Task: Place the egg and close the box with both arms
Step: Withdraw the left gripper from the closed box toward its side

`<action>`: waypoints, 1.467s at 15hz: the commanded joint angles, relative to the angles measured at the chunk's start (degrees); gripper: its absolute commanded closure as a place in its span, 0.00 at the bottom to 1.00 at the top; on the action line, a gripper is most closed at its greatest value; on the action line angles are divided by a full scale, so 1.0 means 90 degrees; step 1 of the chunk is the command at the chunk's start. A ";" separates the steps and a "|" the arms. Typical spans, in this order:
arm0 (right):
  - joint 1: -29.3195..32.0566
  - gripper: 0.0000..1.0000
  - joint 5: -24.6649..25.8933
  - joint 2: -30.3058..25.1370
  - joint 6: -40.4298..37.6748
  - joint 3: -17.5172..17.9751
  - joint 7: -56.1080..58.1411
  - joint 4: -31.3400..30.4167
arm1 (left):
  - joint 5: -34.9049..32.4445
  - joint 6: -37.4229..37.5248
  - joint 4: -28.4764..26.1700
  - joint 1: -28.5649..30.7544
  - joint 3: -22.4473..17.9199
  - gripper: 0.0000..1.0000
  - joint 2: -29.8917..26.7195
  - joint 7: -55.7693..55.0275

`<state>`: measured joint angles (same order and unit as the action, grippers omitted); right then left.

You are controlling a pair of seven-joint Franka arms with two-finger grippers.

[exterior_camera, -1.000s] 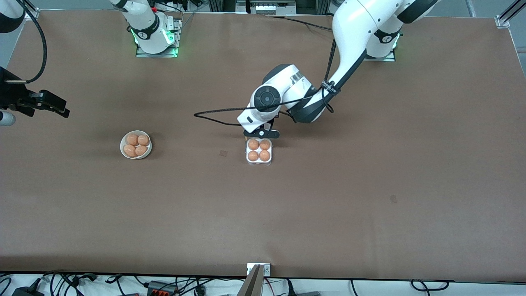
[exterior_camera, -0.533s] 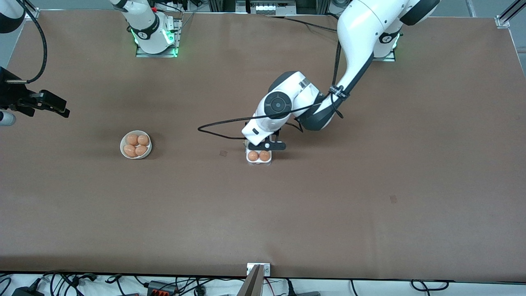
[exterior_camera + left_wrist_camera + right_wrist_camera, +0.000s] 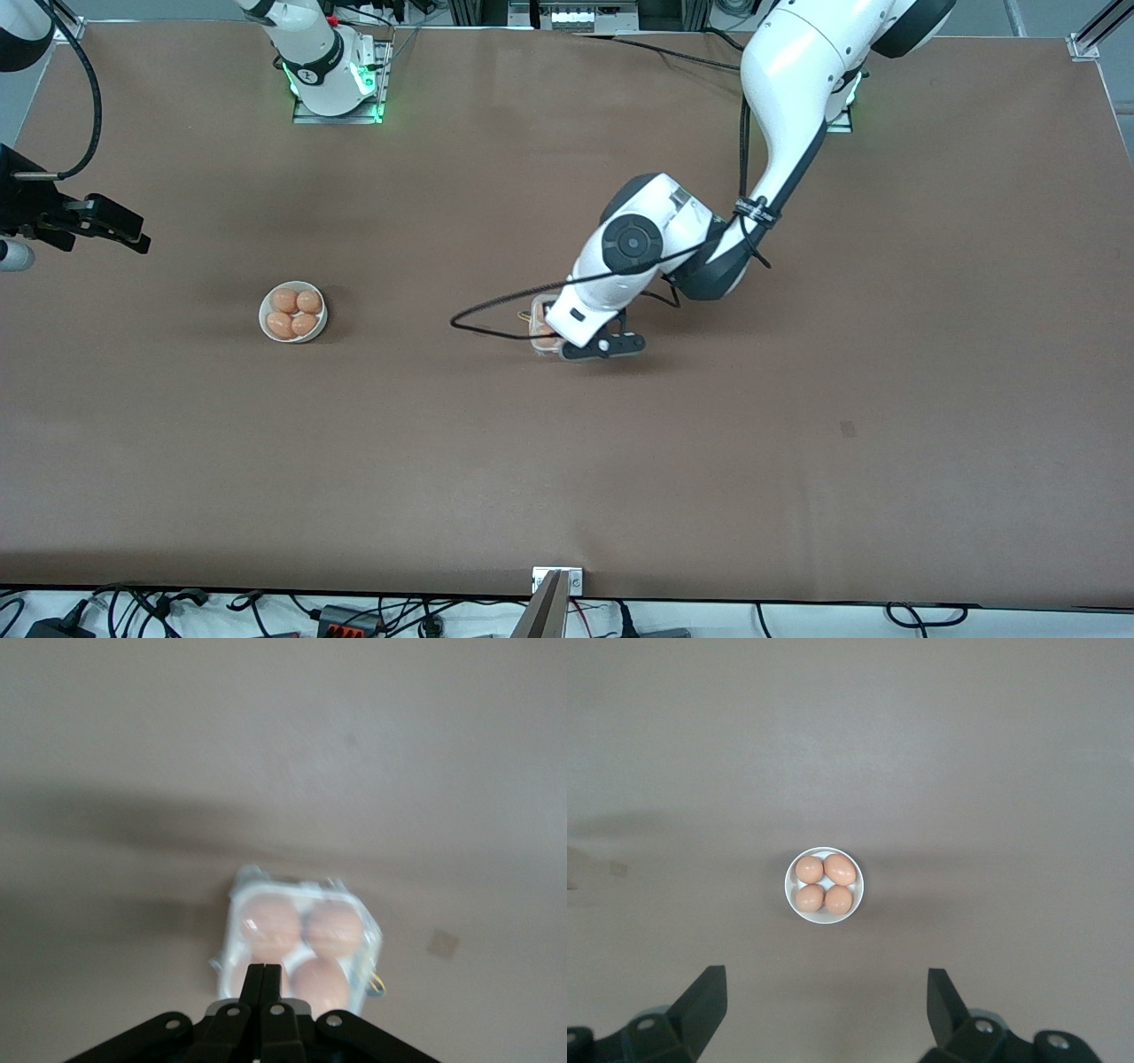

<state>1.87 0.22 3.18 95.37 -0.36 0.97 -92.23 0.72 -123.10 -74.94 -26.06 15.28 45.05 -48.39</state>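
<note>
Left gripper (image 3: 264,979) has swept forward over the box (image 3: 301,935), fingers pressed together, covering eggs that showed a second ago. The box sits flat mid-table, square, directly under the fingertips. Right gripper (image 3: 824,1010) waits spread wide above the bowl (image 3: 824,884) of eggs

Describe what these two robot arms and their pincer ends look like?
Both arms are glossy white, rounded segments joined by black bands. The left arm has a round black cap on its wrist and a black cable looping beside it. Green lights glow at the bases. Each tool is black: the left tool with slim fingers, the right tool with wedge-shaped ones.
</note>
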 commanded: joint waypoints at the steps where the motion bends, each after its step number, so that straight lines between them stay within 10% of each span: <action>1: 0.0007 0.00 0.0073 -0.0090 0.0009 0.0020 0.0097 -0.0103 | -0.0168 0.0074 0.0143 0.0219 -0.0165 1.00 -0.0093 -0.0131; 22: 0.0007 0.00 0.0053 -0.0158 -0.0079 0.0020 0.0185 -0.0133 | -0.0558 0.3685 0.0221 0.3101 -0.0165 1.00 -0.2710 0.2154</action>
<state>1.88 0.24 3.14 95.21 -0.35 2.54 -92.25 -3.39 -94.00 -72.64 1.30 12.98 22.33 -30.26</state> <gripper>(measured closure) 0.000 0.991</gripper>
